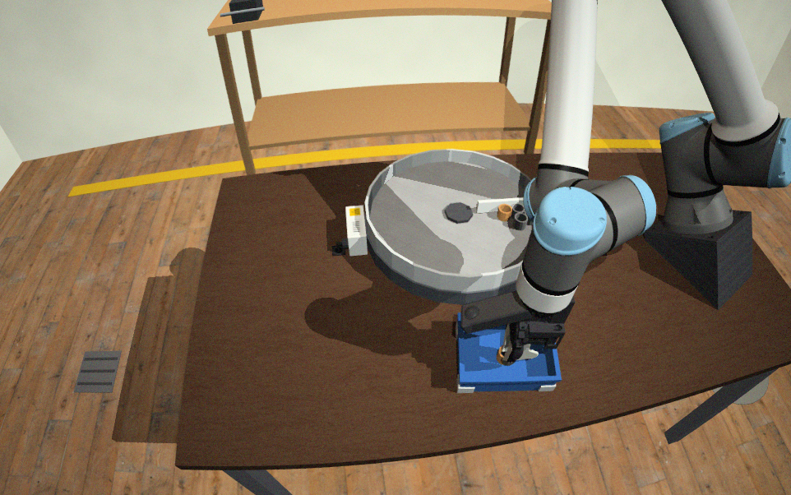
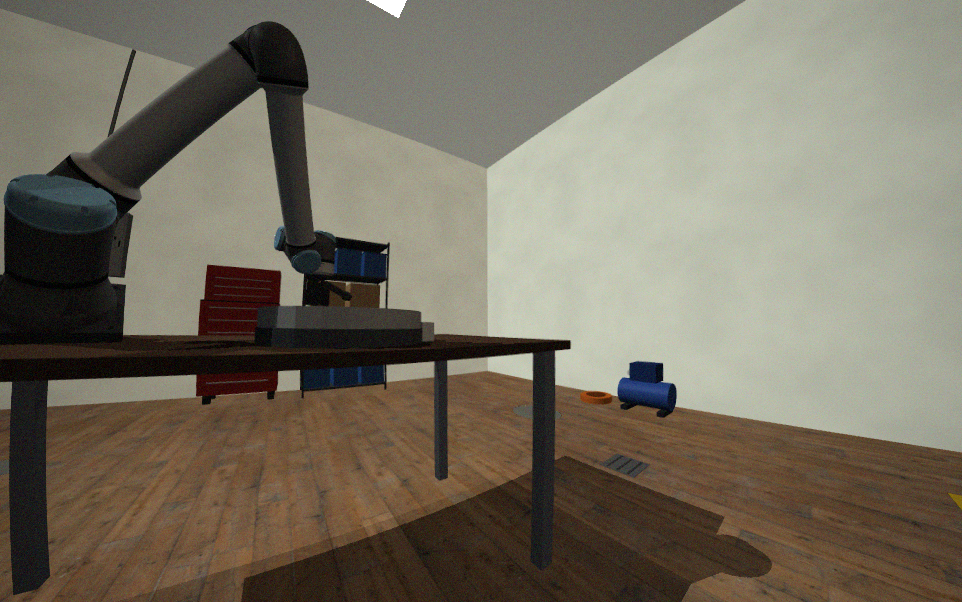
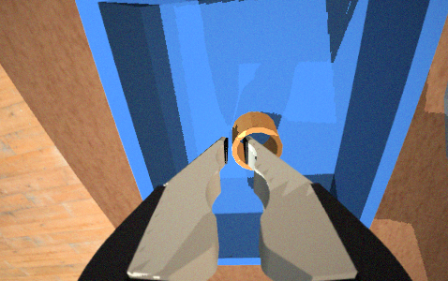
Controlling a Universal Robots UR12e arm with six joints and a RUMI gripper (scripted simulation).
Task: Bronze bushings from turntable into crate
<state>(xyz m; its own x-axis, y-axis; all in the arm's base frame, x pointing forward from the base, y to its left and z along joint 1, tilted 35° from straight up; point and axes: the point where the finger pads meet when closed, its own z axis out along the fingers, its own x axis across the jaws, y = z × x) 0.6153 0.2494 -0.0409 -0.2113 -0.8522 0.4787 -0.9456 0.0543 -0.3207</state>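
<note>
My gripper point(image 3: 235, 139) point(image 1: 507, 364) reaches down into the blue crate point(image 3: 262, 98), which stands on the table in front of the turntable. Its fingers are parted by a narrow gap. The wall of a bronze bushing point(image 3: 257, 137) stands in that gap, with the right finger inside the bore and a sliver of blue showing beside the left finger. The bushing stands upright, low in the crate. On the grey turntable point(image 1: 443, 219), one bronze bushing point(image 1: 503, 210) sits next to two dark steel bushings point(image 1: 518, 214) at the right side, close to the arm's elbow.
A white bar point(image 1: 496, 204) and a dark hub point(image 1: 457, 211) lie on the turntable. A small white box point(image 1: 355, 228) stands at its left rim. The arm's base block point(image 1: 700, 245) is at the right. A wooden shelf point(image 1: 379, 110) stands behind the table.
</note>
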